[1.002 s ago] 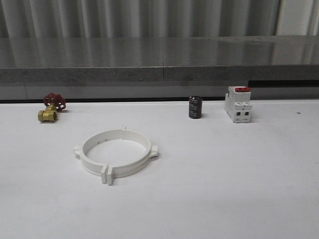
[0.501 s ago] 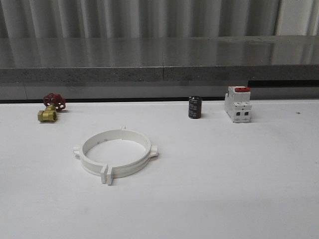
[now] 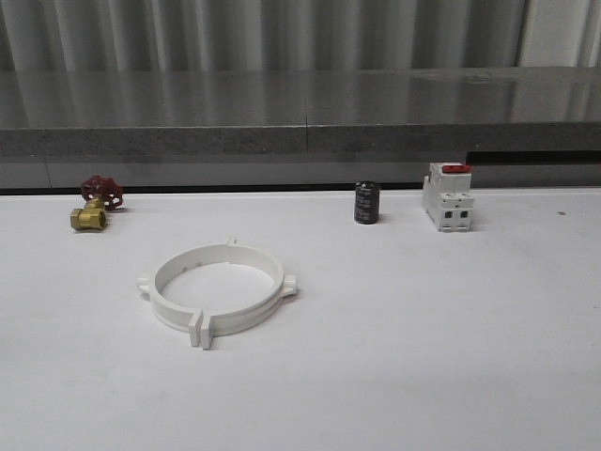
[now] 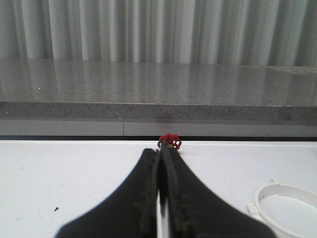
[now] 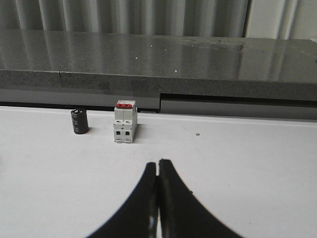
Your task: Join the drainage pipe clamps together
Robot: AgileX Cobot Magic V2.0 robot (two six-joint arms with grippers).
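Note:
The two white drainage pipe clamps point(image 3: 218, 288) lie flat on the white table, left of centre, their half-rings set end to end as one wide ring with paired tabs at the front. Part of that ring point(image 4: 287, 206) also shows in the left wrist view, off to one side of the fingers. My left gripper point(image 4: 161, 151) is shut with nothing in it, back from the ring. My right gripper point(image 5: 158, 163) is shut and empty too, over bare table.
A brass valve with a red handwheel point(image 3: 97, 202) sits at the back left. A black cylinder point(image 3: 366, 203) and a white breaker with a red top point(image 3: 448, 195) stand at the back right. A grey ledge point(image 3: 300, 117) runs behind the table.

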